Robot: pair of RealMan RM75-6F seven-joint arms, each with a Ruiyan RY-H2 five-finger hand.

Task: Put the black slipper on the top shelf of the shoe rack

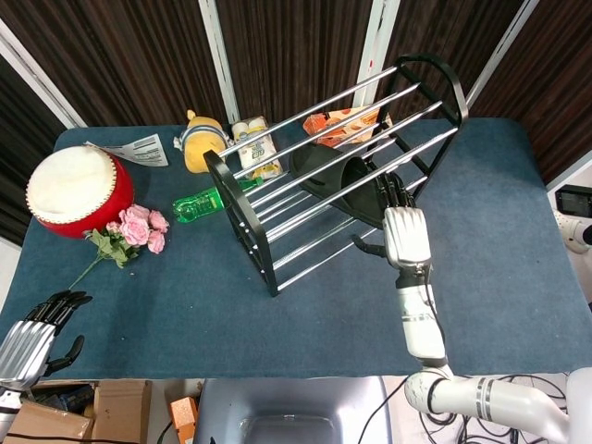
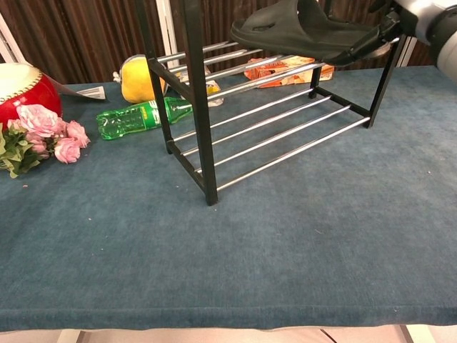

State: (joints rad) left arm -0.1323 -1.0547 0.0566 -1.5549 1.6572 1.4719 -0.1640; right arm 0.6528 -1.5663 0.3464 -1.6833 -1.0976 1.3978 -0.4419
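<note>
The right hand (image 1: 405, 233) grips the heel end of the black moulded foam slipper (image 2: 307, 28), which sits over the chrome bars of the black-framed shoe rack (image 1: 242, 205). It looks light, slightly flexible, grippy; the heel rim suits holding. The left hand (image 1: 28, 344) hangs idle, fingers loosely spread

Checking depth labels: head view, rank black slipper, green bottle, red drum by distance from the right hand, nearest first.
1. black slipper: on the rack's top rails, at the right hand's fingertips.
2. green bottle: lying on the table past the rack's left end.
3. red drum: far left of the table, clearly farthest.
</note>
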